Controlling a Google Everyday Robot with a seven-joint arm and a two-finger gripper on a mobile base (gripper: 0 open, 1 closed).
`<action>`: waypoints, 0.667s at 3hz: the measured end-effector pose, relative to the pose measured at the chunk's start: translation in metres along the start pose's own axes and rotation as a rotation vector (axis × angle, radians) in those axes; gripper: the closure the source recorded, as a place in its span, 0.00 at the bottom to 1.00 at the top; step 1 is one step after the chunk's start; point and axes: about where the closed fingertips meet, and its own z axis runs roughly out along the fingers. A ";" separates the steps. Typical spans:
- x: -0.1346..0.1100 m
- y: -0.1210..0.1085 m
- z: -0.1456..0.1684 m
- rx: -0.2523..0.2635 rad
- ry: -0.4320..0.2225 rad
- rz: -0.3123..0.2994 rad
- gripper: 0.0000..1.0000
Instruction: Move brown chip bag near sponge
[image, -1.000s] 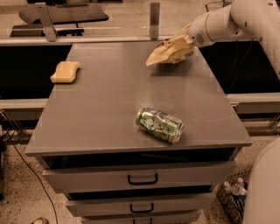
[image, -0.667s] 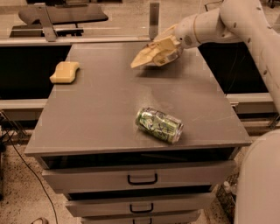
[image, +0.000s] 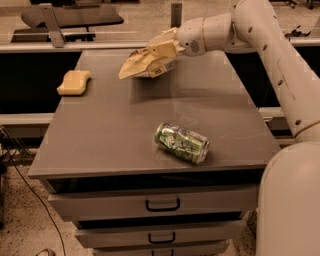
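You are in the carry step. The gripper (image: 167, 47) is clamped on the upper end of the brown chip bag (image: 141, 64) and appears to hold it clear of the table (image: 115, 150), to the right of the sponge (image: 74, 82) and slightly farther back than it, with open surface between the two. The crushed green can (image: 181, 143) lies well to the right of the sponge and nearer the front, off the likely path. The next move calls for travel left toward the sponge, a descent to the surface just beside the sponge without pushing it, then release.
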 end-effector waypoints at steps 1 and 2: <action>-0.012 0.020 0.015 -0.072 -0.053 0.014 1.00; -0.018 0.041 0.031 -0.131 -0.091 0.042 1.00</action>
